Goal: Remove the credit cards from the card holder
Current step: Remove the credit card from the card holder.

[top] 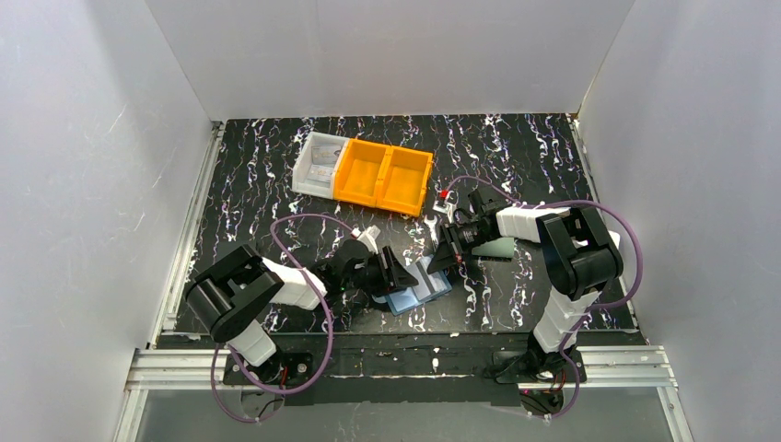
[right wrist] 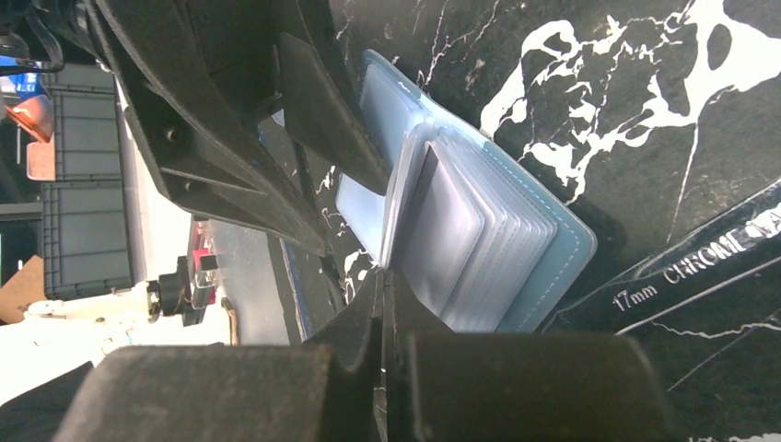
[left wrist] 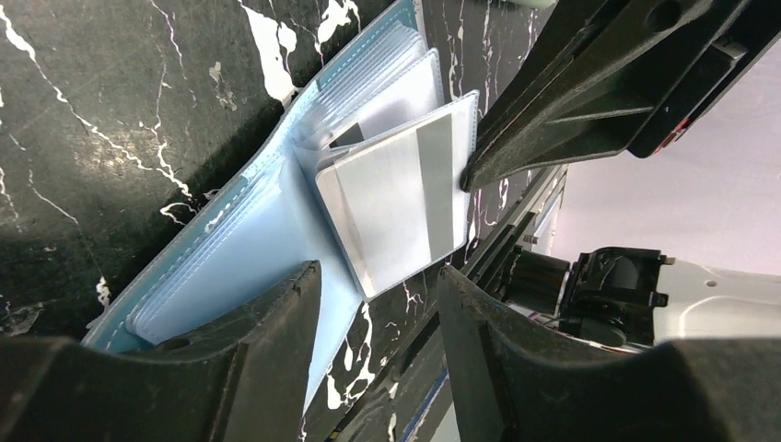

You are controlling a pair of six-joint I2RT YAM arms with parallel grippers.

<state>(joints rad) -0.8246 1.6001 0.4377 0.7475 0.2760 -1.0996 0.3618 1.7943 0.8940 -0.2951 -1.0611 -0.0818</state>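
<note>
At the near edge of the table (top: pixel 516 157), my right gripper (top: pixel 449 259) clamps a credit card (left wrist: pixel 396 207) jutting from the open blue card holder (top: pixel 419 291), my left gripper (top: pixel 394 273) bracing it with jaws parted; next, I judge, a straight pull clear.

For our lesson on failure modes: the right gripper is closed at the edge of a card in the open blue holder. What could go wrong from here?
1. The right gripper seems to pinch only the outer edge of the credit card, so it may slip off.
2. The left gripper stands open over the card holder, not clamping it, so the holder could drag along with the card.
</note>
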